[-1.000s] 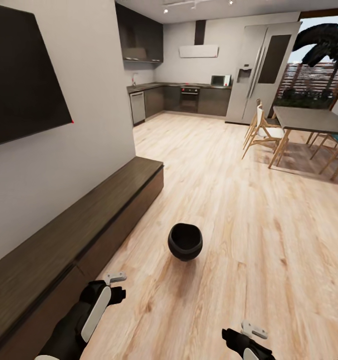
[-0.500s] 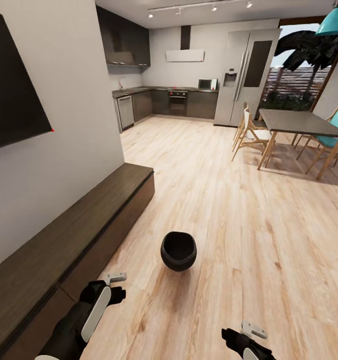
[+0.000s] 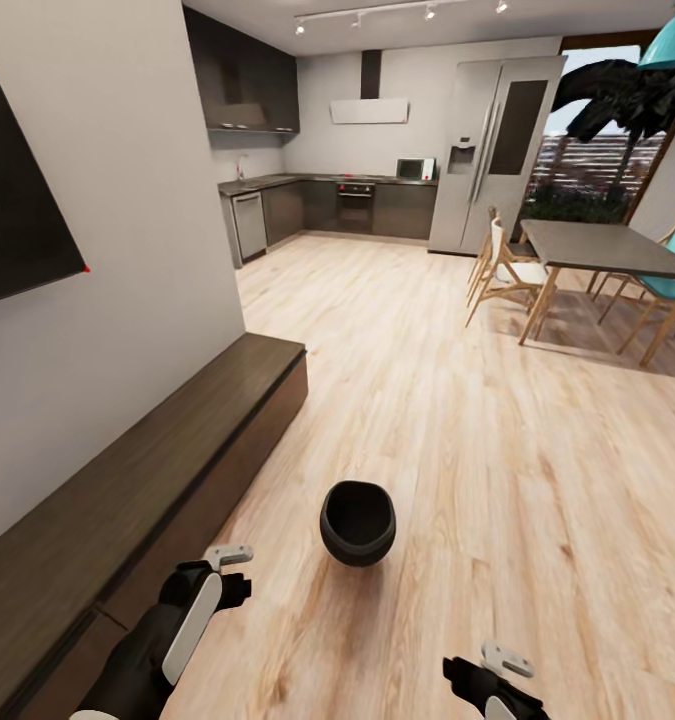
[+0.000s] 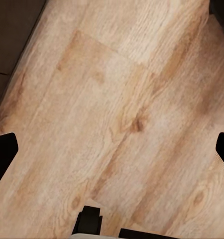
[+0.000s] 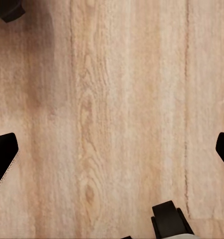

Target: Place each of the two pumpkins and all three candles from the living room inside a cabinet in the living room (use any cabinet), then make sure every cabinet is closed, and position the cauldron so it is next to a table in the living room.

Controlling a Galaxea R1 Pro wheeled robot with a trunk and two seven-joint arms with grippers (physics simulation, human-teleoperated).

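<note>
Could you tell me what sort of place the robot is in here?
Apparently an open-plan home: a living area with a low dark cabinet below a wall screen, opening onto a kitchen with a tall fridge and a dining table.

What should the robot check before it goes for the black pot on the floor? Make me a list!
1. Cauldron in sight, standing on the wood floor: ok.
2. Left pincer open with nothing in it: ok.
3. Right pincer open with nothing in it: ok.
4. Floor between the pincers and the cauldron free of clutter: ok.
5. Cabinet fronts all shut: cannot tell, most are out of sight.
6. Cauldron next to a table: not ok, the dining table is far off.
</note>
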